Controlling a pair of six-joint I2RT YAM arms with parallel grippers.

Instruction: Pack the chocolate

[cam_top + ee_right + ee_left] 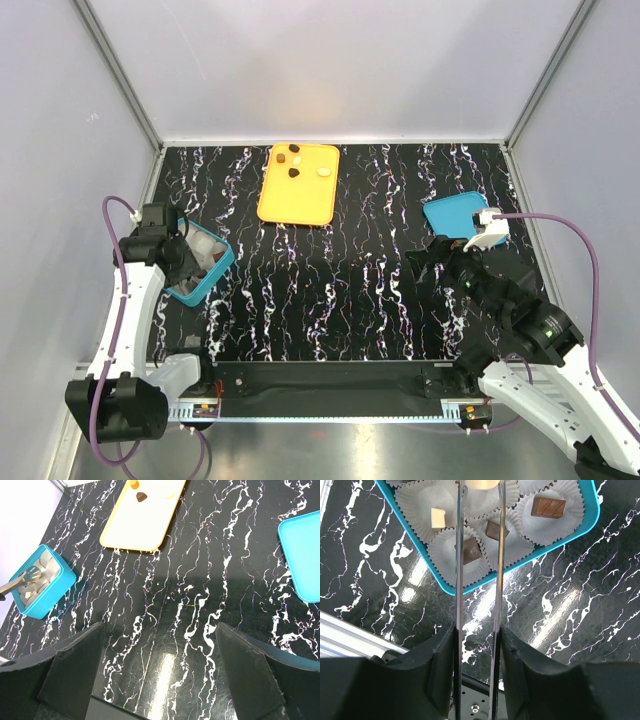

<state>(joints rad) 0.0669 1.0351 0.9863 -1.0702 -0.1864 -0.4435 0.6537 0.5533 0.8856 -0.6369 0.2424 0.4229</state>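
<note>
Left jaws: my left gripper [480, 487] has its two long thin fingers [459, 580] partly open with nothing in them; a pale cream chocolate [481, 483] shows below, between the tips.
Under the left jaws: I see the teal box [451, 587] with white paper cups [415, 502] in it; the tips hang over it.
Between the left fingers: a dark square [472, 551] lies in its cup, back from the tips.
By one left finger: a second dark piece [493, 530] peeks out beside it, and a brown piece [548, 507] sits further out on that side.
By the other left finger: a pale square [438, 517] sits in a cup just outside it.
Right jaws: my right gripper [159, 630] is wide apart with nothing in it; I see only the black table [165, 595] between the fingers.
Ahead of the right jaws: the orange tray [295, 200] is far off, with loose chocolates [293, 172] on it, some dark and some pale.
Off to one side of the right jaws: a teal lid [302, 555] lies flat, well apart from the tray.
</note>
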